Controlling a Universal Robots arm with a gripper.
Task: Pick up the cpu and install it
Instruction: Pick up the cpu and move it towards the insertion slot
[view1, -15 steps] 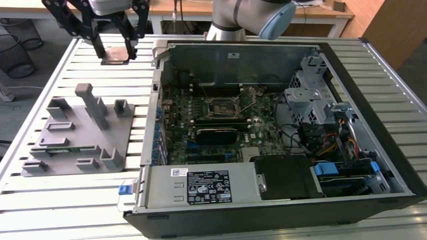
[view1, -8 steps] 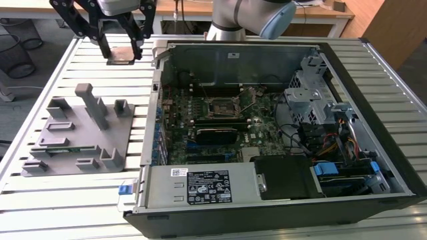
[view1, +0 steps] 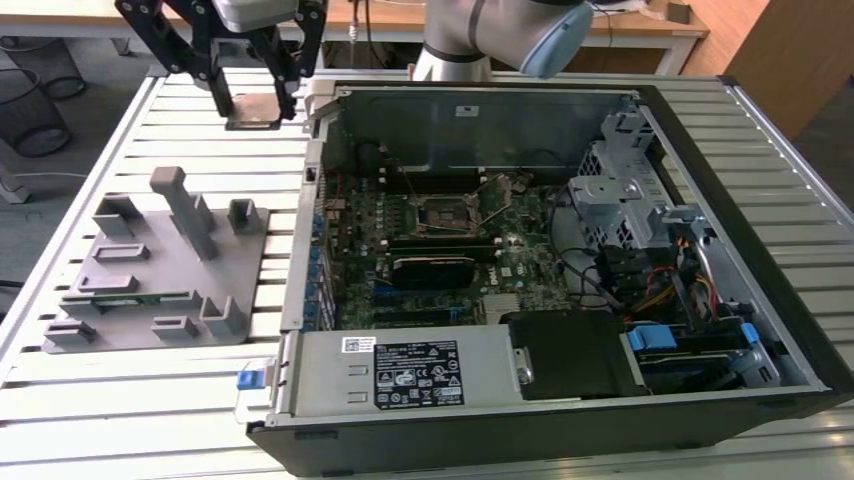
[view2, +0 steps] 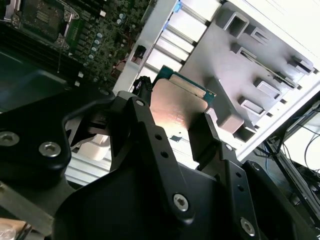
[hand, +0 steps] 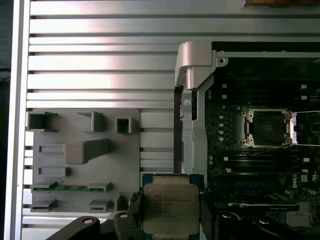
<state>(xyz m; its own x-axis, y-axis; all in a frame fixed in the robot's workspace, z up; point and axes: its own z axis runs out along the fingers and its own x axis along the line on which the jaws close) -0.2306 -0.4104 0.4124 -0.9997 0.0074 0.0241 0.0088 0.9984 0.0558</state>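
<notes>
The cpu is a flat square chip with a shiny metal top and a thin green edge. It hangs in the air over the slatted table, off the open case's far corner on the exterior view's left. My gripper is shut on it, one black finger on each side. Both wrist views show the cpu held between the fingers. The motherboard socket lies open inside the case, apart from the chip.
The open computer case fills the middle and the exterior view's right, with drive bays and cables. A grey fixture block on the slatted table holds a green memory stick.
</notes>
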